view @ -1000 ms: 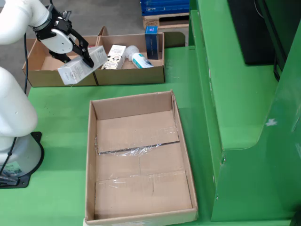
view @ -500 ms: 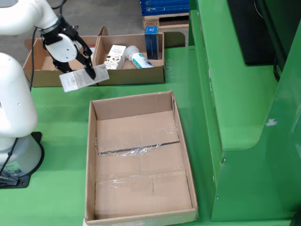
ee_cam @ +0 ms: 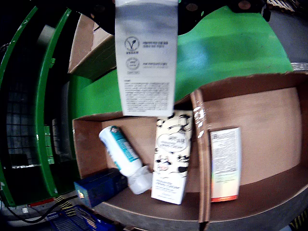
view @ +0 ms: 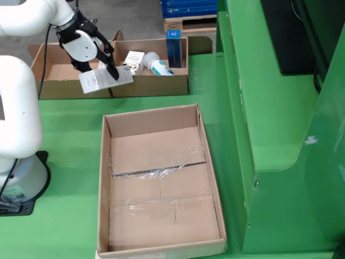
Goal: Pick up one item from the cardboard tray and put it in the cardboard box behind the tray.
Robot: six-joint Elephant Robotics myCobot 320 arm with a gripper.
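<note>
In the fixed view my gripper is shut on a flat grey-white printed packet and holds it in the air over the front wall of the cardboard tray. In the wrist view the packet hangs from the top edge, above the tray's divider. Below it lie a cow-print carton, a white tube with a teal label and a dark blue box. A white box with an orange end lies in the other compartment. A large empty cardboard box stands on the green table, nearer the camera than the tray.
The white robot base stands at the left of the fixed view. A tall green structure walls off the right side. A stack of blue crates on a wooden pallet stands beyond the tray. The empty box has clear tape across its floor.
</note>
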